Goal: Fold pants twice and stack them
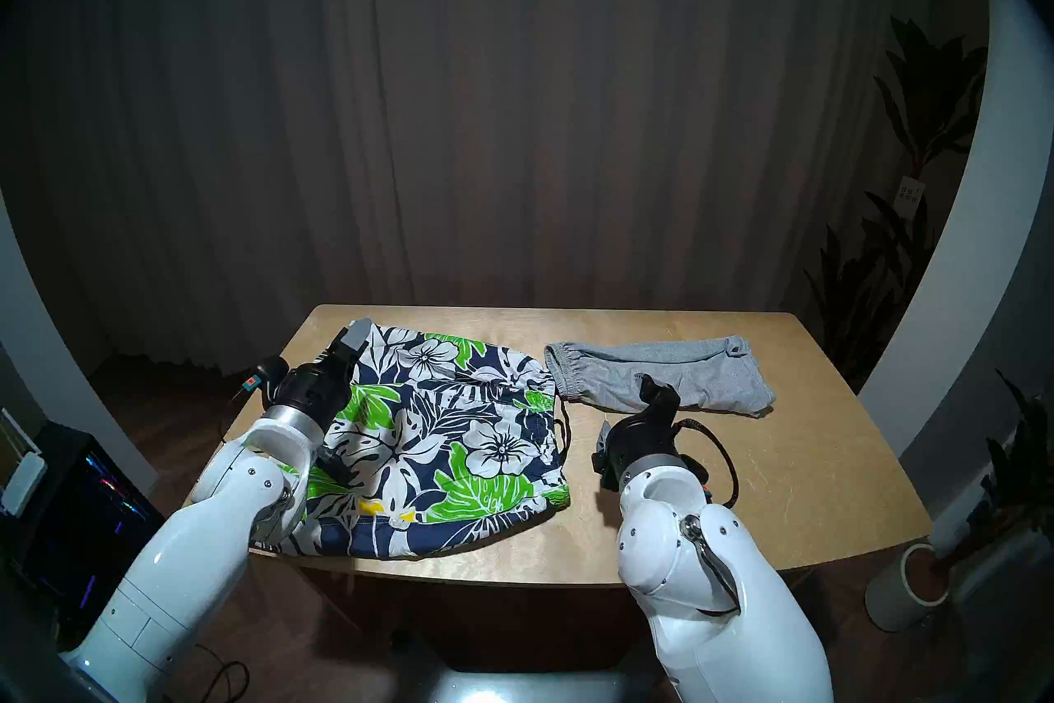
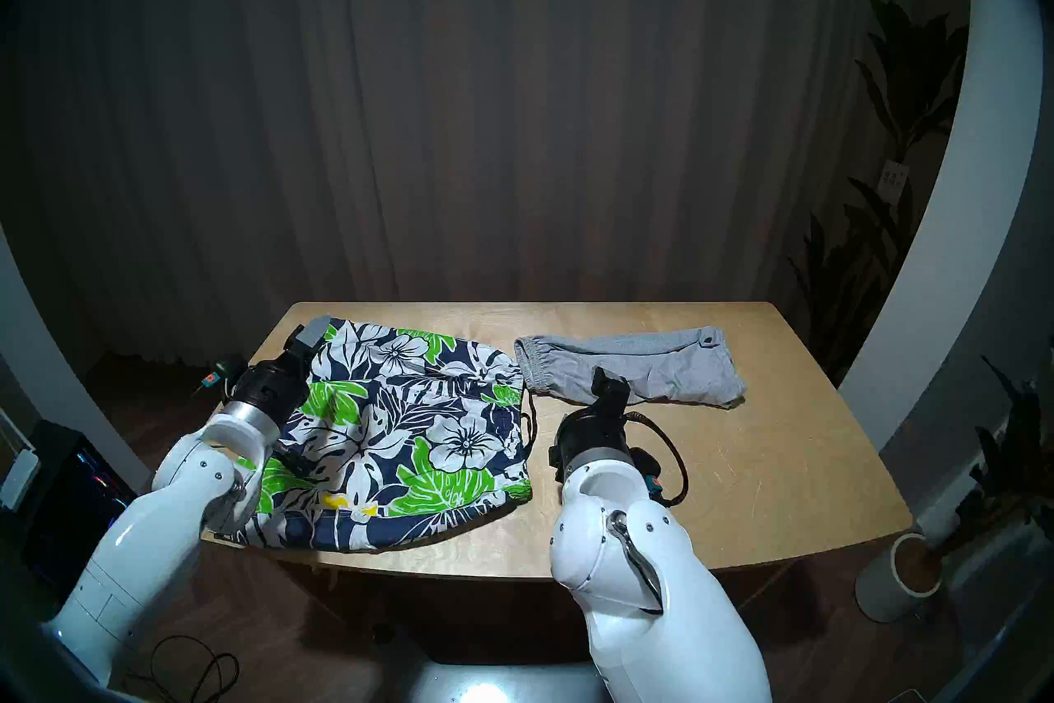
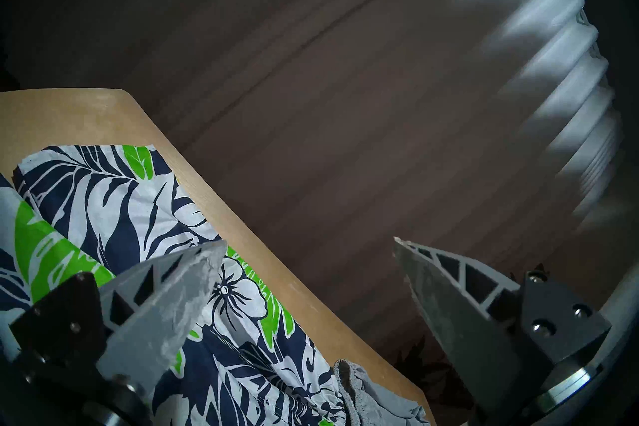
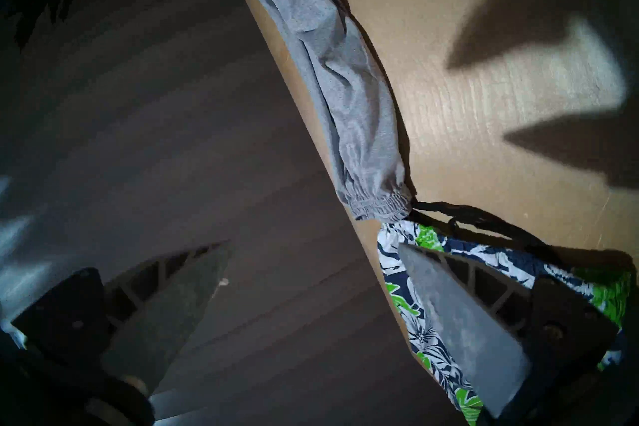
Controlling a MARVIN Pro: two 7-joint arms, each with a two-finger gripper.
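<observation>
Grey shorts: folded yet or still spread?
Folded lengthwise at least once: the grey shorts lie as a narrow strip, elastic waistband bunched at the end by the floral shorts. Second fold not done; not stacked.

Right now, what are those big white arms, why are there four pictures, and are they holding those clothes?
The white arms belong to a robot. Two pictures come from cameras on its head, looking down at the light wooden table. The other two come from a camera on each wrist, so they look tilted. On the table lie navy shorts with white flowers and green leaves and, beside them, smaller plain grey shorts lying in a long strip. The left gripper is open at the flowered shorts' far corner. The right gripper is open too, near the grey shorts. Neither is holding anything.
</observation>
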